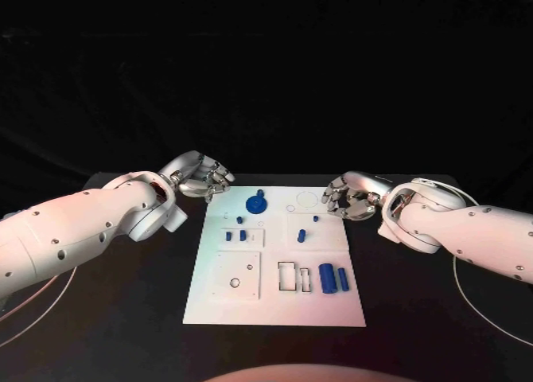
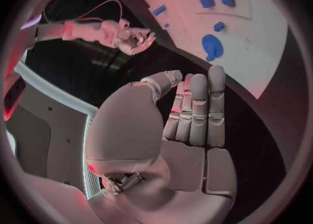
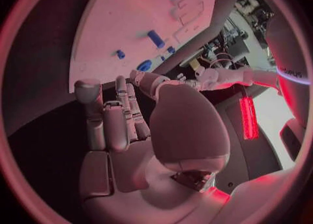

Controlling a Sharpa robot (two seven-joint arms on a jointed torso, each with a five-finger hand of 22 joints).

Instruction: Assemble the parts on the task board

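The task board (image 1: 274, 255) lies flat in the middle of the black tabletop (image 1: 129, 318), its long side running from 12 to 6 o'clock in the head view, and both hands hover off its far corners with nothing in them. The left hand (image 1: 202, 177) sits at about 10 o'clock from the board's centre, just off the far left corner, fingers loosely apart and empty; the right hand (image 1: 349, 196) sits at about 2 o'clock, at the far right edge, fingers likewise apart and holding nothing. The relation that matters is which part lies under which hand. The round blue disc (image 1: 255, 204) rests on the board's far left area, at roughly 4 o'clock from the left hand and close to it, so the left arm is plainly the nearer one for that piece. The two long blue cylinders (image 1: 333, 278) lie side by side in the near right area, long axes running 12 to 6, well apart from both hands but on the right arm's side. Small blue pegs (image 1: 235, 235) stand mid-board. Judging from this, nothing is yet assembled, and the right hand reaching down to the small blue peg near it looks the shortest opening move
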